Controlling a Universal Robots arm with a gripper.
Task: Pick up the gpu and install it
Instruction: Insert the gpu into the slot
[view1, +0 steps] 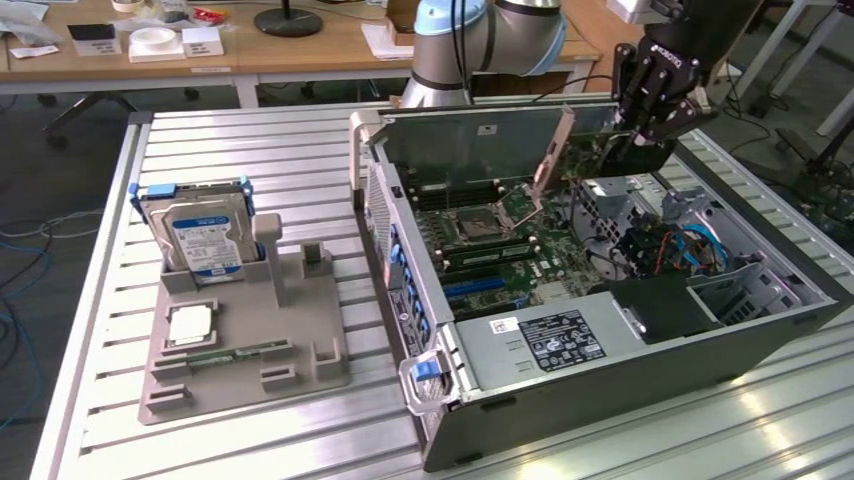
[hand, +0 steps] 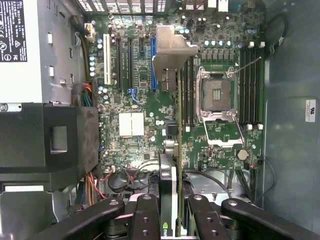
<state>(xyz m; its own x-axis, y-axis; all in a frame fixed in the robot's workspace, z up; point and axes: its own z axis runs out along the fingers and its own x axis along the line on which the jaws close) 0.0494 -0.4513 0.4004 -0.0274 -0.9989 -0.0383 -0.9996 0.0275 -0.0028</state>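
gripper: your jaws are clamped shut on the gpu, one finger pressing each face.
gpu: you hold it on edge over the motherboard, inside the open case, its silvery bracket at the end away from your fingers.
nearby: cpu socket just beside the card's line.

White lettering on gripper housing, seems to read ROBOTIQ. Blue-white label on hard drive: print unreadable. Power supply label: dense small print, certification marks, none legible. Small green logo on gpu edge. White sticker on case wall: illegible mark.
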